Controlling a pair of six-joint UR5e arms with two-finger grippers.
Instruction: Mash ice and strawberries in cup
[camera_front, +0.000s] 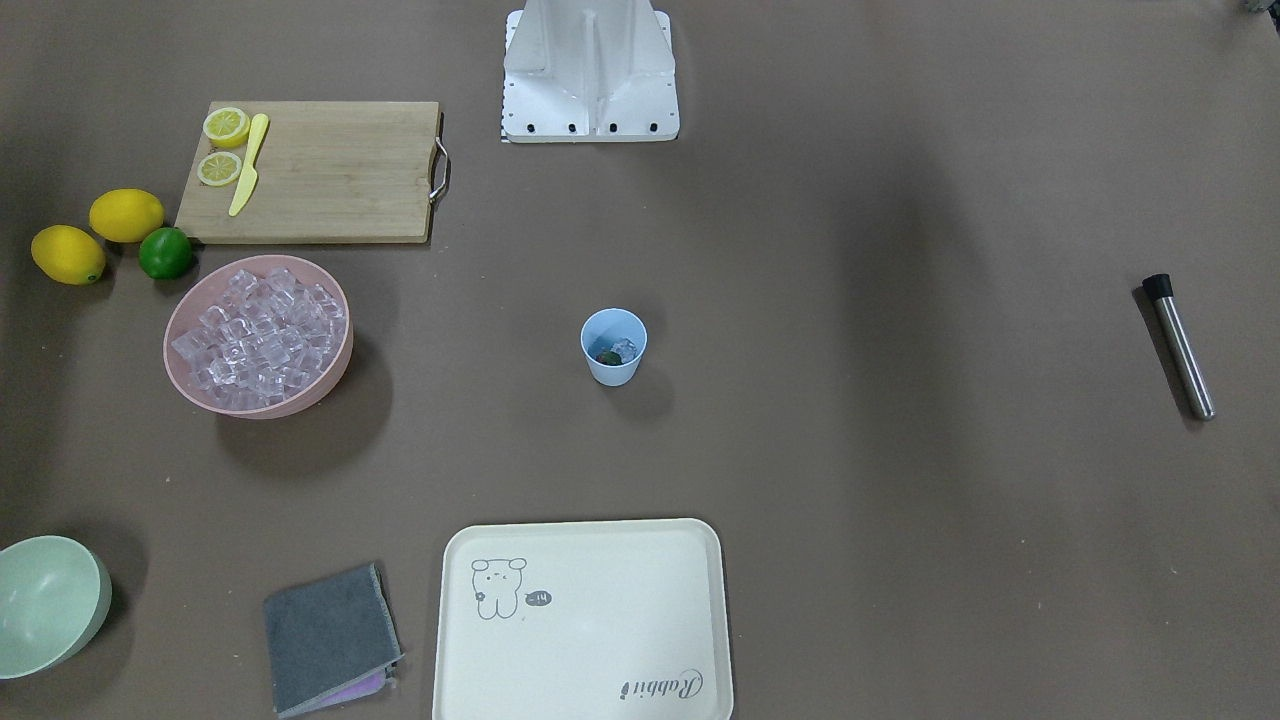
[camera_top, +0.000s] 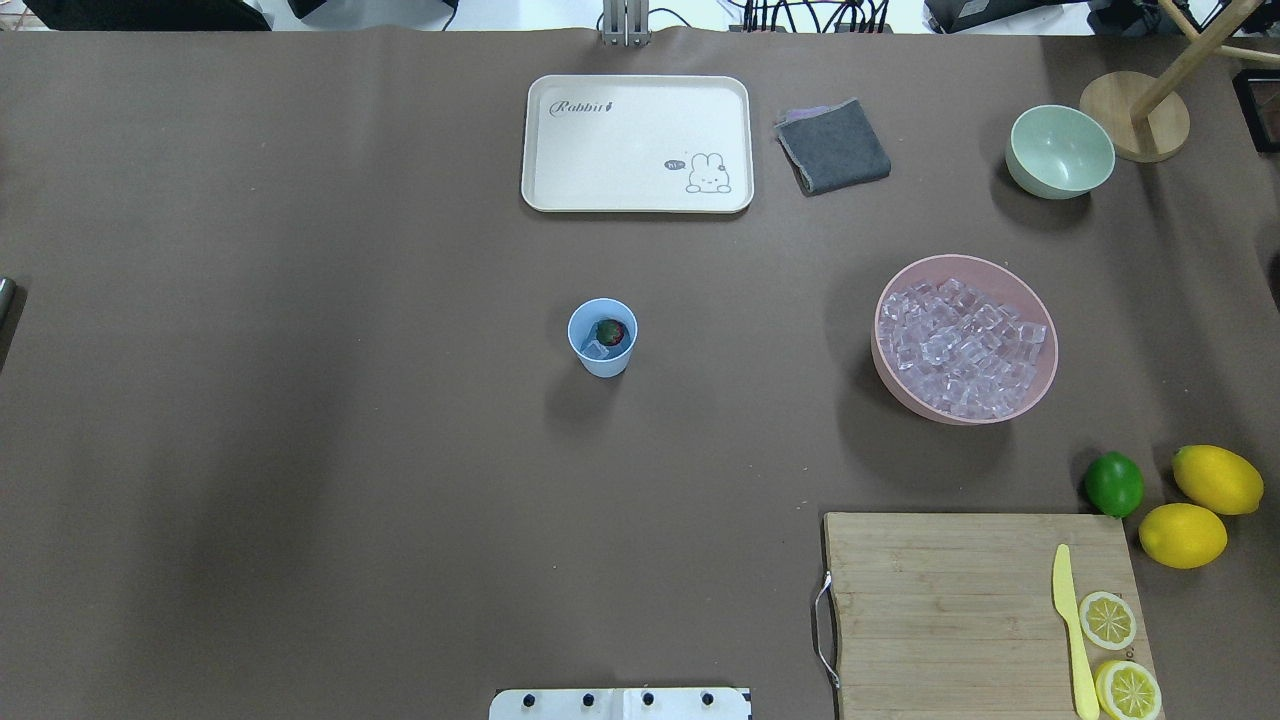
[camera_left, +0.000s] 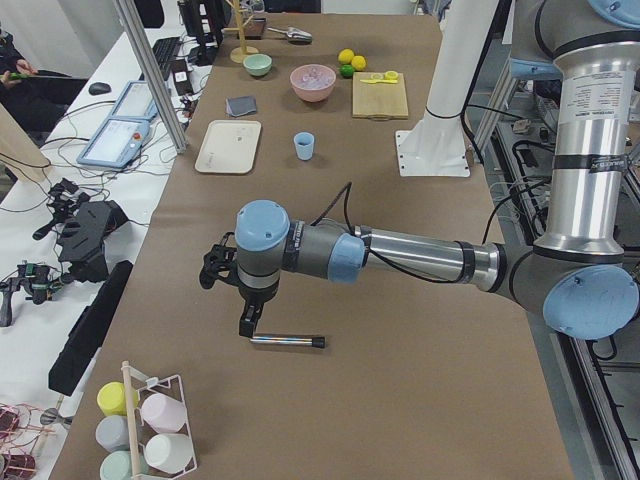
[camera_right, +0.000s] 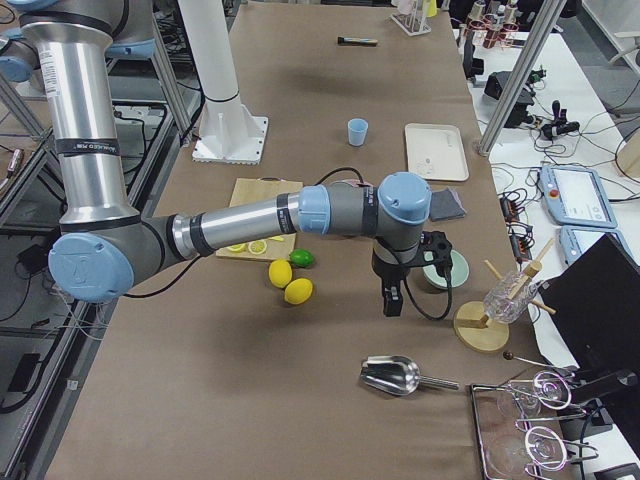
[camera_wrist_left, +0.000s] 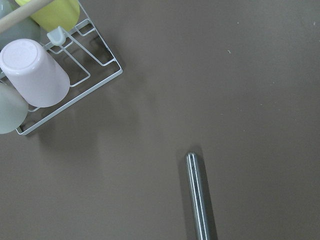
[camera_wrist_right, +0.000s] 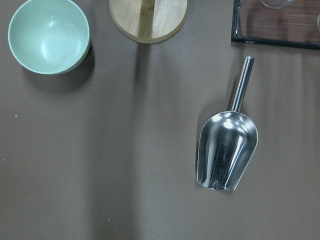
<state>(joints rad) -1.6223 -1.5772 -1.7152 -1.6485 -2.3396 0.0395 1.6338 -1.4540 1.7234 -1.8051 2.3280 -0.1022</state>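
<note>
Light-blue plastic cup (camera_top: 602, 338): upright at mid-surface, holding one red strawberry (camera_top: 612, 331) with a dark green top and a few clear ice cubes (camera_top: 596, 349); well apart from both tools. Left tool (camera_left: 246, 330): far out at the surface's left end, pointing down over the bare steel end of a muddler (camera_left: 287, 341) that lies flat, black cap toward the robot; it is not touching the rod, but whether the fingers are apart or together cannot be told. A white wire rack of upturned cups (camera_wrist_left: 35, 70) stands near that rod. Right tool (camera_right: 392, 305): at the opposite end, pointing down above the surface (camera_top: 300, 450) near the pale green bowl (camera_wrist_right: 48, 35) and a steel scoop (camera_wrist_right: 227, 150); its finger spacing cannot be told, and nothing is seen in it. Pink bowl (camera_top: 905, 393): on the cup's right, heaped with more ice. Bamboo cutting board (camera_top: 940, 600): near the robot on the right, carrying two lemon halves (camera_top: 1108, 620) and a yellow knife (camera_top: 1070, 625). Beside it: one lime (camera_top: 1114, 484), two whole lemons (camera_top: 1183, 535). Far edge: cream rabbit-print tray (camera_top: 637, 95), folded grey cloth (camera_top: 835, 147).
</note>
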